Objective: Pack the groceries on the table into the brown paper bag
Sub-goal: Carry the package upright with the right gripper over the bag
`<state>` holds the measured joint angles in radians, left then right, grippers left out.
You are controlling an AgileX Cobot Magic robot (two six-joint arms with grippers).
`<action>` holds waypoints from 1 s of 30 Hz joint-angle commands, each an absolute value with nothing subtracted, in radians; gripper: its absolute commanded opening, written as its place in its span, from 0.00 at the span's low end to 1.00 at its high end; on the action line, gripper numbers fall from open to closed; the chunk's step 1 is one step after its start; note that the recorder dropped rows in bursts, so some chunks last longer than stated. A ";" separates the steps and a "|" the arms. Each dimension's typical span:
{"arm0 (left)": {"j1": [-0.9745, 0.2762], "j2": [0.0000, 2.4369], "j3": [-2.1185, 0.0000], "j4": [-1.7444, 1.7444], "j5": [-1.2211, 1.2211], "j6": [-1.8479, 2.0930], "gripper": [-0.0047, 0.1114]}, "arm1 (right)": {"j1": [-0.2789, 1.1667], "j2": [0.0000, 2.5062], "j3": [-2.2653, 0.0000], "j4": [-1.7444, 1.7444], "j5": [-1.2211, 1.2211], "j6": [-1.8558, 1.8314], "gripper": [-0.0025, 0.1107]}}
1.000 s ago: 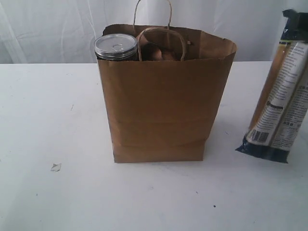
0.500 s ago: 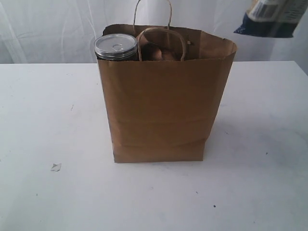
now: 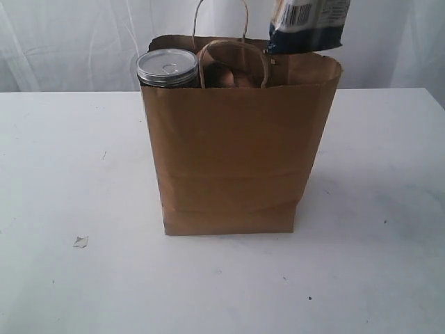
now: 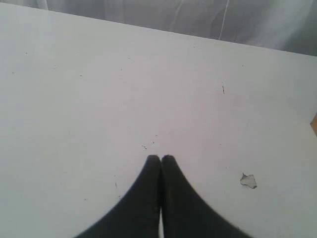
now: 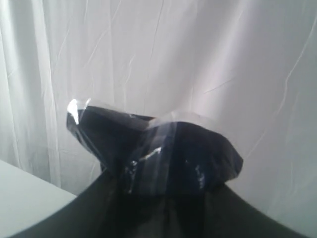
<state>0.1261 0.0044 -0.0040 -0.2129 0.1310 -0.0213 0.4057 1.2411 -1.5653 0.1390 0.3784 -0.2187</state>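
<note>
- The tall kraft-brown paper bag (image 3: 229, 160) stands upright in the middle of the large flat white table (image 3: 62, 153). Its mouth is open and its two twisted paper loop handles (image 3: 233, 59) stick up.
- A silver pull-tab can (image 3: 167, 67) stands inside the bag at the left corner of the mouth, its shiny lid just above the rim.
- More brown shows behind the front handle inside the bag (I cannot tell what it is).
- The long dark-blue packet (image 3: 307, 24) hangs in the air above the right rear part of the bag's mouth. Only its lower end is in the exterior view: a dark-blue bottom edge, pale printed panels and a barcode. That end sits just above the rim, and I cannot tell whether it touches.
- The right gripper (image 5: 156, 206) is clenched on the packet's other end, where the dark, glossy film (image 5: 158, 148) bunches and crinkles between the black fingers, with a white curtain (image 5: 223, 59) behind.
- The left gripper (image 4: 161, 158) hovers over bare tabletop, well apart from the bag. Its two black fingertips are pressed together with nothing between them.
- A small torn scrap of paper (image 3: 81, 241) lies on the table to the left front of the bag, and the left wrist view shows it near the fingertips.
</note>
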 commanded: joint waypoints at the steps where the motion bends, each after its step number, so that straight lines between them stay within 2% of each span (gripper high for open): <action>1: 0.127 0.000 0.000 -0.215 0.132 -0.022 0.04 | 0.411 1.276 -1.587 0.138 0.282 -0.249 0.02; 12: 0.127 0.000 0.000 -0.215 0.132 -0.022 0.04 | 0.411 1.339 -1.585 0.147 0.320 -0.259 0.02; 25: 0.127 0.000 0.000 -0.215 0.132 -0.022 0.04 | 0.415 1.369 -1.581 0.153 0.558 -0.269 0.02; 30: 0.127 0.000 0.000 -0.215 0.132 -0.022 0.04 | 0.455 1.386 -1.575 0.159 0.573 -0.269 0.02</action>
<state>0.1261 0.0044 -0.0040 -0.2129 0.1310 -0.0213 0.4359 1.3943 -1.5669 0.1601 0.6216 -0.2535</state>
